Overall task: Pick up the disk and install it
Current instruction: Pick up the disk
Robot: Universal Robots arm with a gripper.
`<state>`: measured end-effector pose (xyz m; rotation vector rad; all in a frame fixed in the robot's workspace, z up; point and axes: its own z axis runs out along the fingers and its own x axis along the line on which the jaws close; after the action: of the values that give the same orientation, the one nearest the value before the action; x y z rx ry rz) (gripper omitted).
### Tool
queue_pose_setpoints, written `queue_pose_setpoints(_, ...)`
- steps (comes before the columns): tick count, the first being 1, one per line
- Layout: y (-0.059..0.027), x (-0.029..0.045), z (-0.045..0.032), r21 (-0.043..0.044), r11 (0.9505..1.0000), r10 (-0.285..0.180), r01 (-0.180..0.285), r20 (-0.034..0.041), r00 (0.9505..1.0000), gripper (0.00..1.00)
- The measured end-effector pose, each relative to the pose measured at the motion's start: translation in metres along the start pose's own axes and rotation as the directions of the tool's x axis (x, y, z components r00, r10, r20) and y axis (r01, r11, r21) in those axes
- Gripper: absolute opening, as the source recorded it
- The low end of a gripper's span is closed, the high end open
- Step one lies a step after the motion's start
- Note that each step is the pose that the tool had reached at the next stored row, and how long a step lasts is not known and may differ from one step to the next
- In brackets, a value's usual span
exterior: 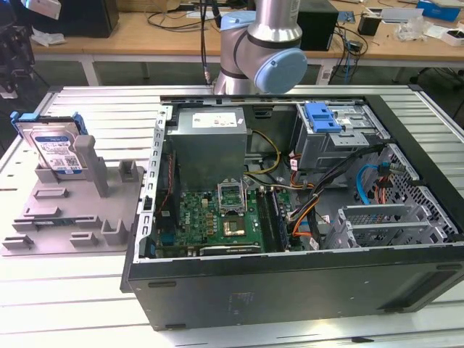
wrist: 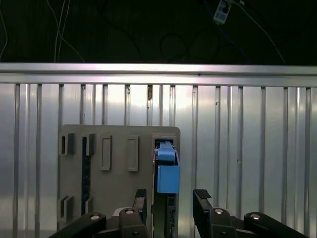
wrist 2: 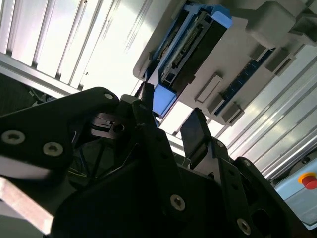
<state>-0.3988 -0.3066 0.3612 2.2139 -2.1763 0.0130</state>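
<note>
The disk is a silver drive with a white-and-blue label in a blue caddy rail. It leans upright on the grey fixture plate at the exterior view's left. In both wrist views my gripper is open, its two black fingers apart with nothing held. The disk shows edge-on beyond them, in line with the gap and apart from the fingers. The second wrist view shows the disk's connector edge and the plate at a slant.
An open computer case fills the exterior view's middle and right, with a motherboard, cables and a drive cage under a blue latch. The arm's base rises behind it. Upright posts stand beside the disk on the ribbed metal table.
</note>
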Motion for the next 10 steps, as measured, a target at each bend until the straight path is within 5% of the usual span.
queue_pose_setpoints(10, -0.0001, 0.0024, 0.0084, 0.0010, 1.0000, 0.000, 0.000, 0.0000, 1.0000, 0.50)
